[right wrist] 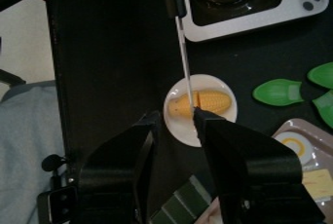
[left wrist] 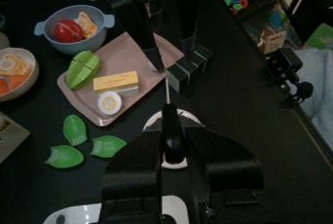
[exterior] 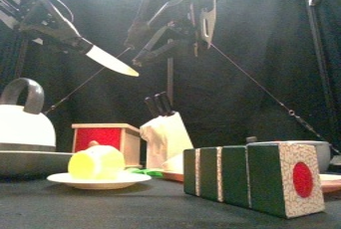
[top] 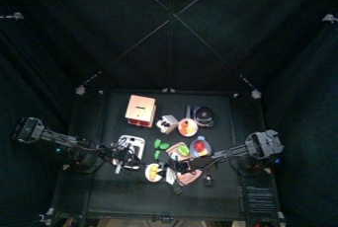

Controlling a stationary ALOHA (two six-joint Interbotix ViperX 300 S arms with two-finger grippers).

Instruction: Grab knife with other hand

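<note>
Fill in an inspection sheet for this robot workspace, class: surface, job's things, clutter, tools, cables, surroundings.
Surface: small black table, crowded with props.
Job's things: silver-bladed knife with black handle, held in the air above the table.
Clutter: white kettle; yellow food on a white plate; white knife block; green-and-white striped box; pink tray of toy food.
Grippers: left tool shut on the knife's handle; right tool open, jaws either side of the blade.
Cables: thin cords crossing overhead.
Surroundings: black curtains.
</note>
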